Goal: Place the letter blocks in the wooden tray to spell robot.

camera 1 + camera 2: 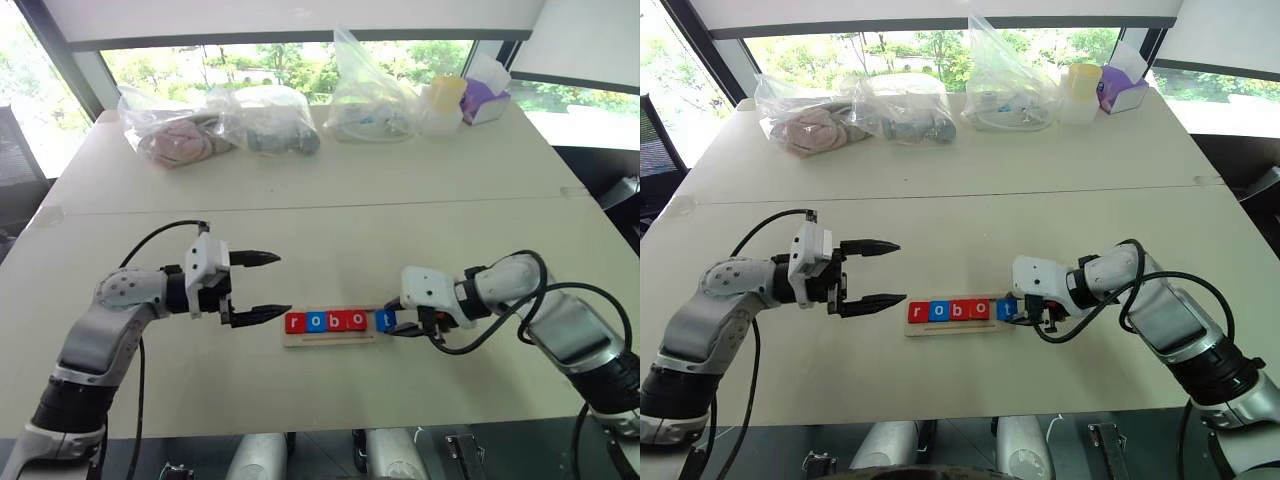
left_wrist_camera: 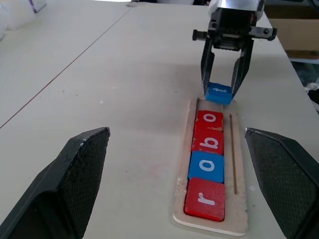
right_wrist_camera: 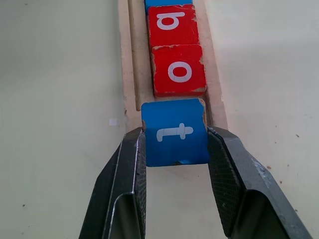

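The wooden tray (image 1: pixel 300 340) lies on the table in front of me and holds a row of letter blocks: red r (image 1: pixel 294 322), blue o (image 1: pixel 315 321), red b (image 1: pixel 336 320) and red o (image 1: pixel 357 319). My right gripper (image 3: pixel 175 149) is shut on the blue t block (image 3: pixel 175 132), which sits at the tray's right end, overlapping the rim. My left gripper (image 1: pixel 262 286) hangs open just left of the tray with nothing between its fingers (image 2: pixel 79 174).
Clear plastic bags (image 1: pixel 200 125) of items, a yellow-lidded container (image 1: pixel 443 100) and a purple box (image 1: pixel 485 100) line the table's far edge by the window. A seam (image 1: pixel 300 208) crosses the tabletop.
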### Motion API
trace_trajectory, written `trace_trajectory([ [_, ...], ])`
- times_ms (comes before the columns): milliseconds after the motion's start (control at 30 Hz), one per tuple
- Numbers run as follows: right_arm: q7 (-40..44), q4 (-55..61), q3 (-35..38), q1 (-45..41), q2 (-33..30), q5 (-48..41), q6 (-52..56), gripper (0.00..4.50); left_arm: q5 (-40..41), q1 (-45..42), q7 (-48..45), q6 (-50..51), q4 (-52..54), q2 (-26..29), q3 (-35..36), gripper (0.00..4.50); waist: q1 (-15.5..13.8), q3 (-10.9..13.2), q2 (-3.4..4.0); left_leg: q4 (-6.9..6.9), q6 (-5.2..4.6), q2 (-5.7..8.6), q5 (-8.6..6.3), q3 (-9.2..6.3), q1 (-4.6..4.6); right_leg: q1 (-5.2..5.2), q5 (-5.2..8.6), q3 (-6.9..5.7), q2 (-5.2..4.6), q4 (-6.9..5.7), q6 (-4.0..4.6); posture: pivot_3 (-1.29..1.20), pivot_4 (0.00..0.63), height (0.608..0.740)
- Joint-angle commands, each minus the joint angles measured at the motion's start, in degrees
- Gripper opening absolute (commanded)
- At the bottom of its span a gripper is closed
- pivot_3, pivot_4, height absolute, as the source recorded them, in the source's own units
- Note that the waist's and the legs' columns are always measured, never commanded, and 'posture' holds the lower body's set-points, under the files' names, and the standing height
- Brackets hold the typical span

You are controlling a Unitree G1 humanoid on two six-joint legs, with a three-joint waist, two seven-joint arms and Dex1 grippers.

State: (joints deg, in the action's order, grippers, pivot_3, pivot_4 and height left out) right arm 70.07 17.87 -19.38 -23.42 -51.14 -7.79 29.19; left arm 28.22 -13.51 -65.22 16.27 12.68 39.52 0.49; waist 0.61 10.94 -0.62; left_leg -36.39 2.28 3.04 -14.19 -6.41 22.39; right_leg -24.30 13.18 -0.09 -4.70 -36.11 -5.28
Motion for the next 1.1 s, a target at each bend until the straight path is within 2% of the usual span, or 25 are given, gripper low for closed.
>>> trace_trajectory([
  [33, -0.3, 0.8, 0.2, -1.3, 0.6, 0.5, -0.8, 1.13, 1.6, 0.4, 0.9, 0.6, 2.6, 0.4, 2.2, 4.50, 0.0, 0.0, 0.00, 0.00, 0.00, 0.00, 0.00, 0.00, 0.00, 0.00, 0.00, 0.00, 0.00, 0.00, 0.00, 0.00, 0.150, 0.740],
  [1000, -0.5, -1.6, -0.9, -1.7, 3.3, 2.6, -2.6, 1.13, 1.9, 2.2, 2.3, 0.8, 4.0, 0.6, 3.0, 4.50, 0.0, 0.0, 0.00, 0.00, 0.00, 0.01, 0.00, 0.00, 0.00, 0.00, 0.00, 0.00, 0.00, 0.00, 0.00, 0.00, 0.150, 0.740],
  [1100, -0.5, -1.7, -0.9, -1.9, 3.5, 2.6, -2.4, 2.67, 1.9, 2.2, 2.3, 0.8, 3.9, 0.6, 3.0, 4.50, 0.0, 0.0, 0.00, 0.00, 0.00, 0.01, 0.00, 0.00, 0.00, 0.00, 0.00, 0.00, 0.00, -0.01, 0.00, 0.00, 0.150, 0.740],
])
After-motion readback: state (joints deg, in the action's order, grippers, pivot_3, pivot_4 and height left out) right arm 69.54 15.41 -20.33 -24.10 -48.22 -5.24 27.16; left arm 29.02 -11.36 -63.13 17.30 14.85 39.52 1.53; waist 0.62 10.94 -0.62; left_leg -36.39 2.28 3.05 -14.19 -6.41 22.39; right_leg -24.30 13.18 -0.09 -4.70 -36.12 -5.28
